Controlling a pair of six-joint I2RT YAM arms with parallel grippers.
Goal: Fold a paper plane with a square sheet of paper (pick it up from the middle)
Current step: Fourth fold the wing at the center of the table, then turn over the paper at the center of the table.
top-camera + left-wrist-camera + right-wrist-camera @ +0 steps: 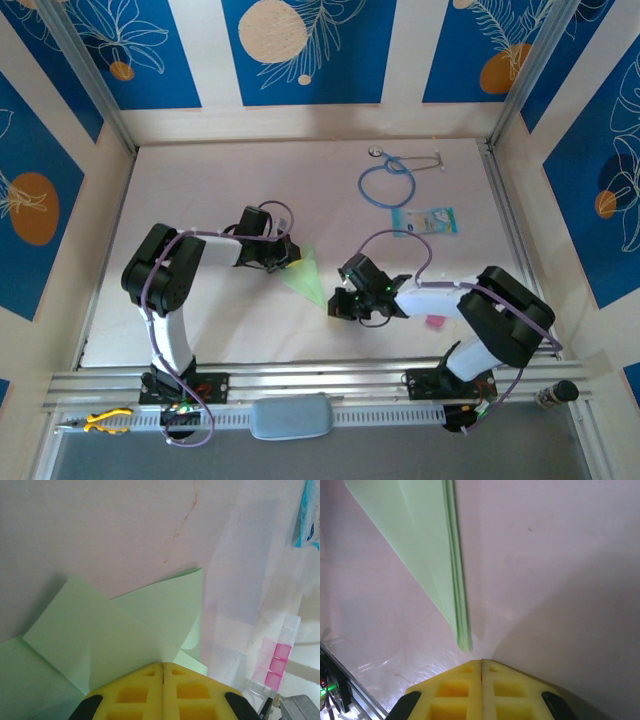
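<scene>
Top external view: slim light-green paper plane (308, 272), a long creased triangle, flat on the white table top (200, 200), wide end away from the arm bases, sharp point toward them and slightly right. Left gripper (290, 258) right at the wide end of the paper plane, against its left edge. Right gripper (337, 302) just beside the point, on its right. Blue looped stethoscope (387, 183) well beyond the paper plane, on the far right. Teal-and-white card (425, 221) also to the right of the paper plane, nearer than the stethoscope. Small pink strip (434, 322) well to the right of the point.

Left wrist view: left gripper (162, 666) fully closed, yellow foam pads (132, 695) pressed together with no gap at the seam. Overlapping green flaps of the paper plane (125, 630) directly ahead, running up to the tips. Cannot tell whether any layer is nipped between the pads.

Right wrist view: right gripper (481, 662) likewise fully closed, yellow pads (452, 697) seam to seam, holding nothing. Point of the paper plane (430, 555) just ahead of the tips, apart from them by a sliver of bare table, stacked folded edges along one side.
</scene>
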